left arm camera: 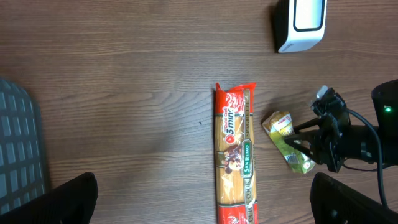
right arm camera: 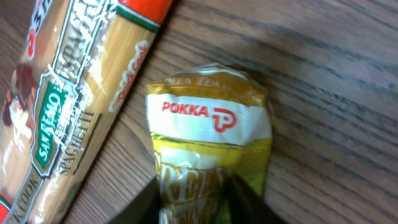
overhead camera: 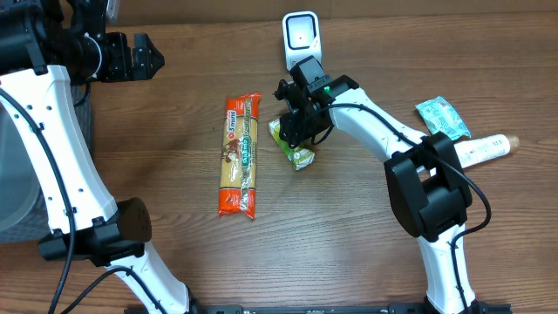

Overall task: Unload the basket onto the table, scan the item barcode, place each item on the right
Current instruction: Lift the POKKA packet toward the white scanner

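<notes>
Jaws, right gripper (overhead camera: pixel 302 138): narrow, set on the two sides of the green tea carton (overhead camera: pixel 301 157) at its lower end; in the right wrist view the dark fingers (right arm camera: pixel 255 205) press against both edges of the pack, so the hold appears made. Jaws, left gripper (overhead camera: pixel 144 54): wide, holding nothing, parked in the upper left of the overhead frame, well apart from the goods. Task item: the green tea carton, lying flat on the table (overhead camera: pixel 174 105) at centre frame, its white band uppermost and facing the camera. Grip placed low on the pack, probably so the printed faces stay uncovered for the reader. No barcode shows on the visible face; likely it sits underneath or on a side, so a turn of the pack would be needed. Scanner (overhead camera: pixel 299 33): white, upright, at the top centre, near the carton and just beyond the right arm's wrist. Spaghetti pack (overhead camera: pixel 239 155): long, orange-ended, lying just beside the carton to its left; apart, not touching, but close enough to be brushed on lifting. Teal packet (overhead camera: pixel 443 118) and white tube (overhead camera: pixel 484 148): right edge, clear of the route. Nothing lies between carton and scanner.
</notes>
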Action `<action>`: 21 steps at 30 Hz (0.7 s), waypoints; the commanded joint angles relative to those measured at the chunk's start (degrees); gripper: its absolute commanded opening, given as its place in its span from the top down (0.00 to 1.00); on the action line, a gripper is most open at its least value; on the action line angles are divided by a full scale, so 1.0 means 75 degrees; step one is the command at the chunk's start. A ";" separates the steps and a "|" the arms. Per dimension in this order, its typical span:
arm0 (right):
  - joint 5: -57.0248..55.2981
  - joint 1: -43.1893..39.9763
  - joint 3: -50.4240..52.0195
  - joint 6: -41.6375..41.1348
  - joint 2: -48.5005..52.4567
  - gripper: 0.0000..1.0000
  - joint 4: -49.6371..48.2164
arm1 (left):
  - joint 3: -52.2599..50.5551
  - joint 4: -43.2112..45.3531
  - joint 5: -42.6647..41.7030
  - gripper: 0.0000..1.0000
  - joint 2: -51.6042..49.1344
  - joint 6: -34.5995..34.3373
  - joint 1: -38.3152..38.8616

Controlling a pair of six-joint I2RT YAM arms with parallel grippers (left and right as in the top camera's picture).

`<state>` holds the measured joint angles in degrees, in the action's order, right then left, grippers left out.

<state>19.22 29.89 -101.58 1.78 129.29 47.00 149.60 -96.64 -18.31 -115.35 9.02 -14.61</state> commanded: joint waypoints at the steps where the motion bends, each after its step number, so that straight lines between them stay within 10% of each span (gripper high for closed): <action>1: 0.0233 -0.0041 -0.0157 0.0026 0.0117 0.80 -0.0023 | 0.0012 0.0000 -0.0102 0.00 -0.0079 0.0023 0.0052; 4: 0.0749 -0.0052 -0.0166 0.0029 0.0114 0.96 -0.0032 | 0.0012 0.0000 -0.0102 0.00 -0.0079 0.0023 0.0052; 21: 0.5939 -0.1871 -0.0175 -0.0297 -0.1848 0.96 0.0076 | 0.0012 0.0000 -0.0102 0.00 -0.0079 0.0023 0.0052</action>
<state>53.28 18.31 -101.84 1.41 124.55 48.01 149.60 -96.64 -18.31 -115.35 9.02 -14.61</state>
